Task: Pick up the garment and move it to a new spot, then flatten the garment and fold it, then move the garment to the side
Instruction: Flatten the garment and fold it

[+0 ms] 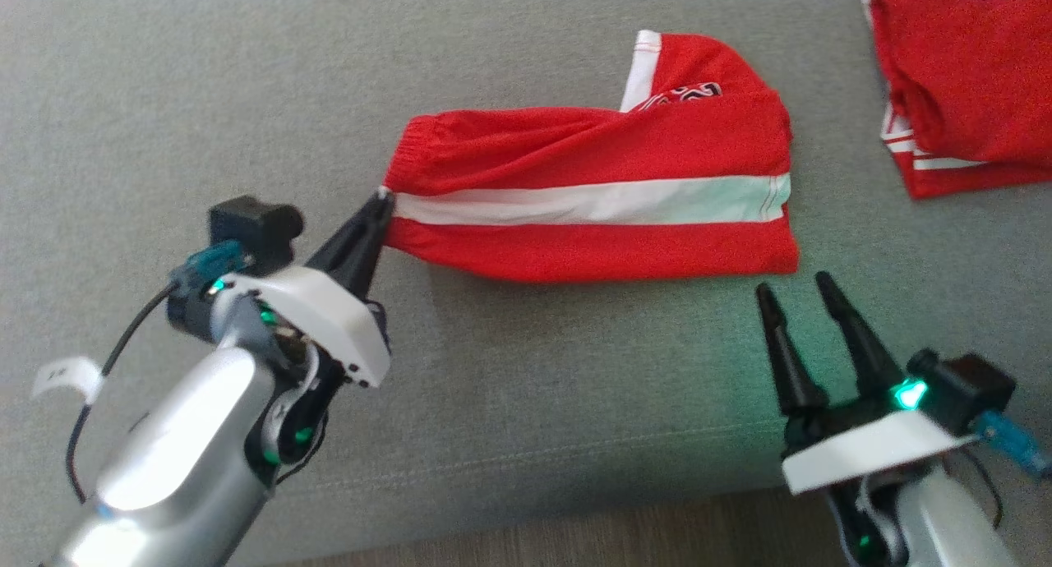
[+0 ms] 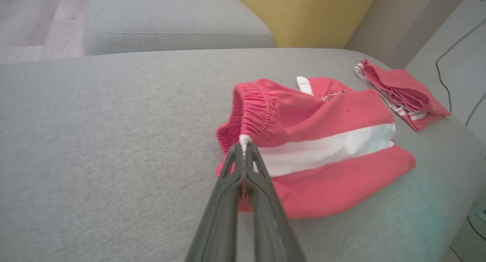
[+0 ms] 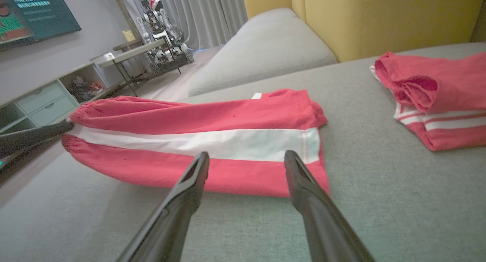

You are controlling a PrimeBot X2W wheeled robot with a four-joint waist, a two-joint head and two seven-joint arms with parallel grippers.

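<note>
Head view: left claw [image 1: 380, 199] pinches garment's [image 1: 592, 197] waistband edge.

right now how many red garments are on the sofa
2. The shorts lie mid-cushion, waistband pinched by the left pincer; the second red garment lies folded at the head view's upper right.

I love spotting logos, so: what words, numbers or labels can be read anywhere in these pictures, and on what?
Nothing can be quoted with confidence.
Print on the red shorts: dark and white lettering, partly folded under, unreadable.
Screen on the wall: pale lines of text, too blurred to read.
White tag at the head view's lower left: faint marks, too small to read.
</note>
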